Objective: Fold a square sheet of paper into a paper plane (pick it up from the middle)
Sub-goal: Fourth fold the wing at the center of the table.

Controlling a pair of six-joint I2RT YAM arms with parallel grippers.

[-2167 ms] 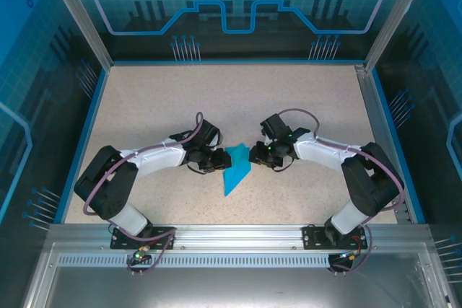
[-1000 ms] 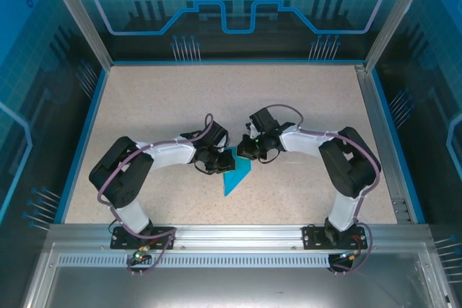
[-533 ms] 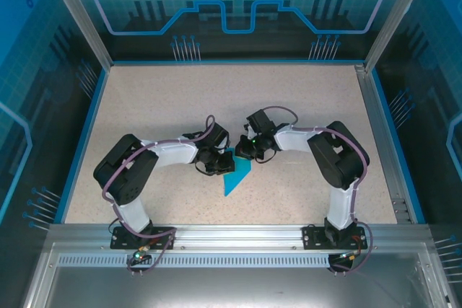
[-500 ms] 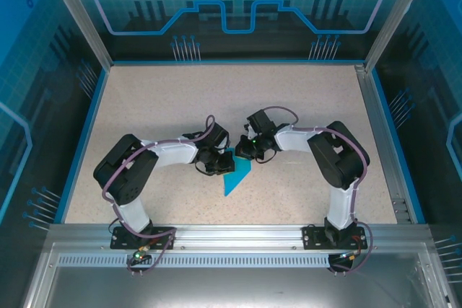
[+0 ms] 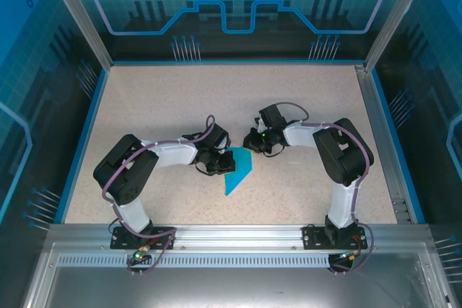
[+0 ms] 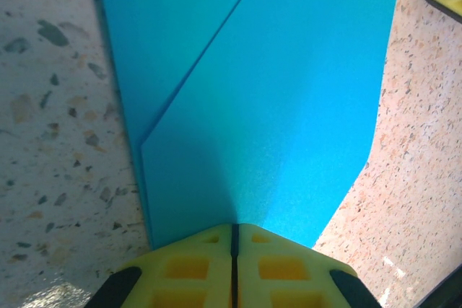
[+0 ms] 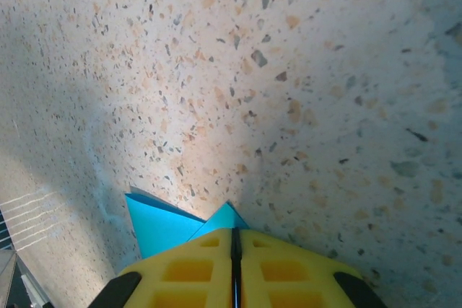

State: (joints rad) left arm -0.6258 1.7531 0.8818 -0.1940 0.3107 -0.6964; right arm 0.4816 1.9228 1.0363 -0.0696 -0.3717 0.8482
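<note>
Paper plane (image 5: 237, 169), one part-folded cyan piece, lies flat on the speckled desk (image 5: 159, 99) in the top view. It sits between our two claws, with the left claw (image 5: 219, 164) at its left edge and the right claw (image 5: 252, 143) at its far corner. From the left wrist we count two overlapping layers, and our yellow fingers (image 6: 289, 249) are clenched together, tips at the paper's edge. From the right wrist, both fingers (image 7: 195, 272) are likewise clenched, and two blue corners poke out from under them.
</note>
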